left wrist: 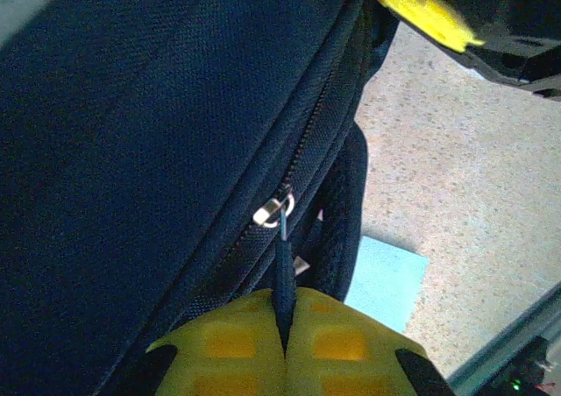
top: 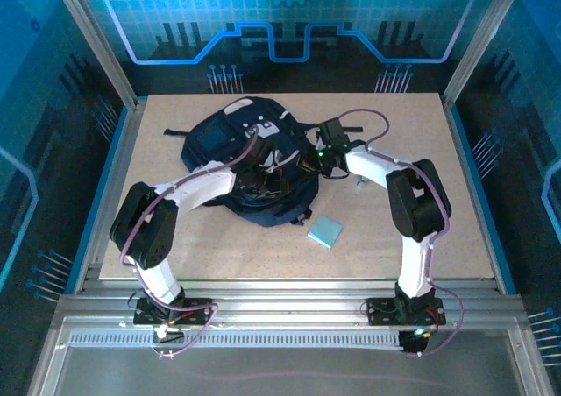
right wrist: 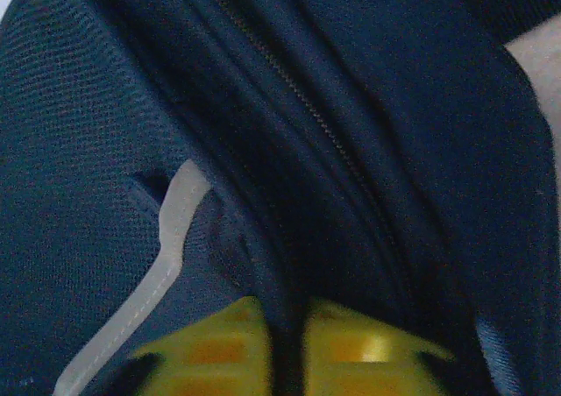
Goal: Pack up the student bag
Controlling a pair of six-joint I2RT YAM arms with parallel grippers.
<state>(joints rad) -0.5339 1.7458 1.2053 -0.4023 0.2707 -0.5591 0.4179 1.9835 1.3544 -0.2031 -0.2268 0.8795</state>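
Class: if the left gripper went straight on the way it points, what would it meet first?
The left gripper, shut on the zip pull, points at the slider; it would likely meet that first, with the bag just behind.

Even, cool light from above leaves the pale speckled counter [top: 219,251] bright with only faint, soft shadows. A blue glow washes the printed back panels [top: 289,28], and the large dark navy fabric backpack [top: 219,146] sinks to near-black with little detail. In the left wrist view the navy weave, the small silver zip ring [left wrist: 273,208] and the thin dark zip-pull cord [left wrist: 282,265] are crisp, while the yellow pads [left wrist: 346,348] of the left tool [left wrist: 285,335] look softer. The right wrist view is dim and smeared, with the right tool [right wrist: 285,348] and its yellow pads [right wrist: 219,348] out of focus but the pale grey stripe [right wrist: 166,247] fairly sharp.
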